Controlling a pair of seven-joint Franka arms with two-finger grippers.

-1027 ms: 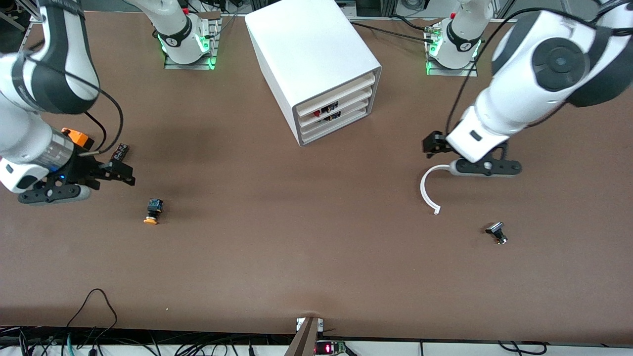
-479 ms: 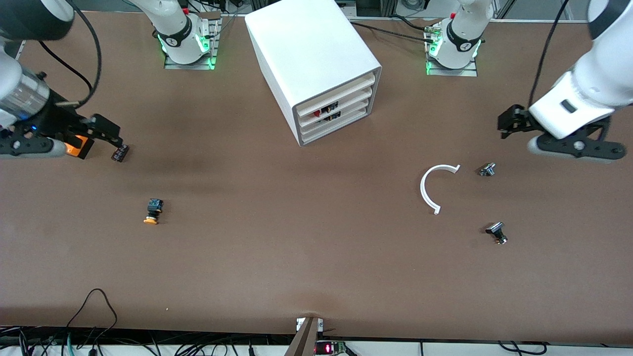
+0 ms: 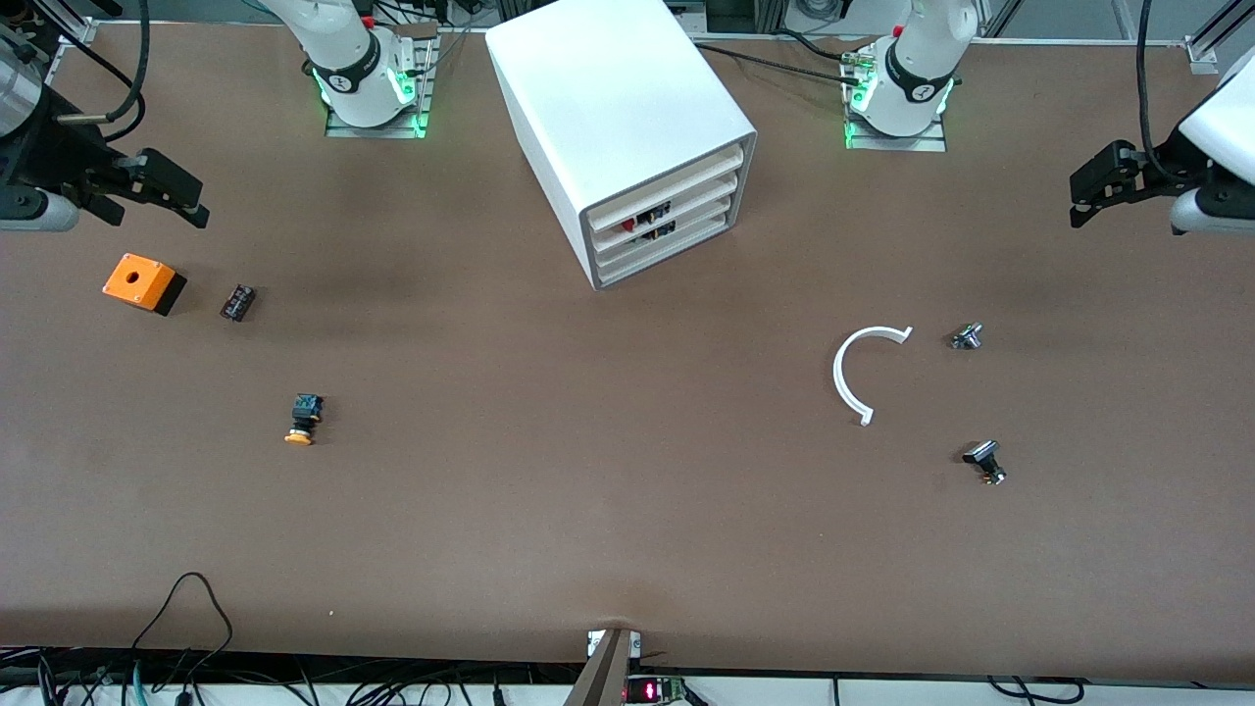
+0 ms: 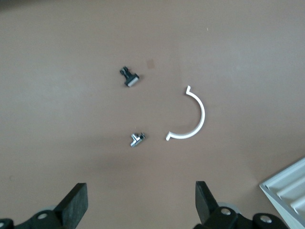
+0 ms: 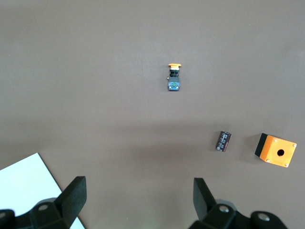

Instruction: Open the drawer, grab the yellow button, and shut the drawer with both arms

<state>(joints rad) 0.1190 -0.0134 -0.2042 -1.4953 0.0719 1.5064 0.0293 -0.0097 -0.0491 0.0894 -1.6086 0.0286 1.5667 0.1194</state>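
Observation:
The white cabinet point(image 3: 627, 108) stands between the two bases, and its top drawer point(image 3: 663, 186) sits flush with the three below. The button point(image 3: 302, 420), with its orange-yellow cap and black-and-blue body, lies on its side on the brown table toward the right arm's end, nearer the front camera than the cabinet. It also shows in the right wrist view point(image 5: 174, 76). My right gripper point(image 3: 181, 196) is open and empty, high over the table's edge at its own end, well away from the button. My left gripper point(image 3: 1083, 196) is open and empty over the left arm's end.
An orange square box point(image 3: 143, 282) and a small black part point(image 3: 237, 301) lie near the right gripper. A white curved strip point(image 3: 851, 373), a small metal part point(image 3: 967, 336) and a black-capped button point(image 3: 983, 461) lie toward the left arm's end.
Both arms rose and swung outward toward their ends of the table. The orange box and the small metal part came into view. Nothing on the table moved.

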